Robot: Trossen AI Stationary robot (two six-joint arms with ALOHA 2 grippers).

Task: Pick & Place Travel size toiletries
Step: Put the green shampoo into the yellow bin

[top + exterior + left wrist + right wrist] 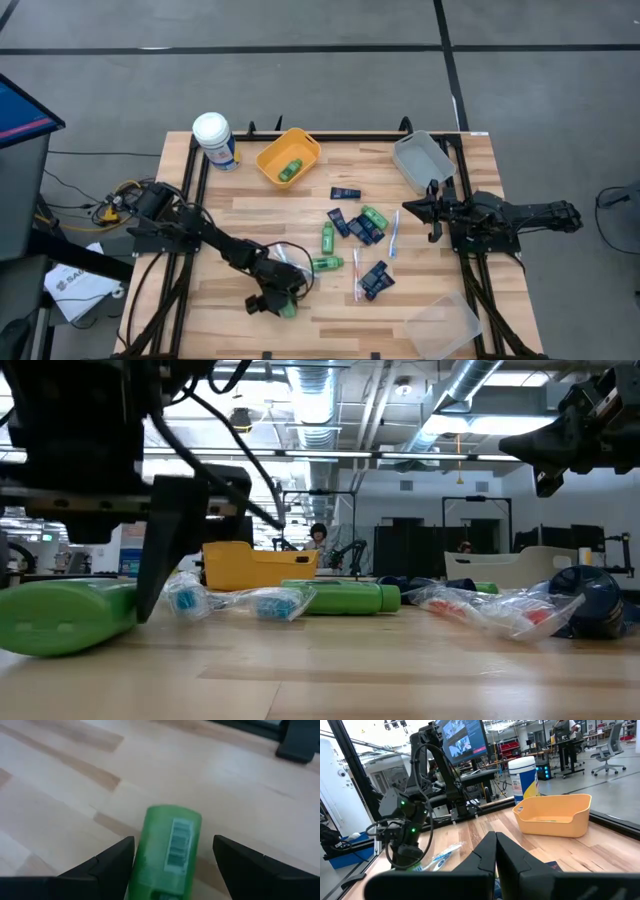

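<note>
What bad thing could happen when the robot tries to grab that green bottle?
The left pincer is open around the green bottle, which lies on its side on the table. It is round, so it might roll or squirt out as the fingers close. A wrapped toothbrush lies close by and could get bumped or snagged.

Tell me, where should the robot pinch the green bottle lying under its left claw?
Best across the middle of the green bottle's round body, coming straight down from above. It lies flat on the wooden table, and the left gripper already has one open finger on each long side.
</note>
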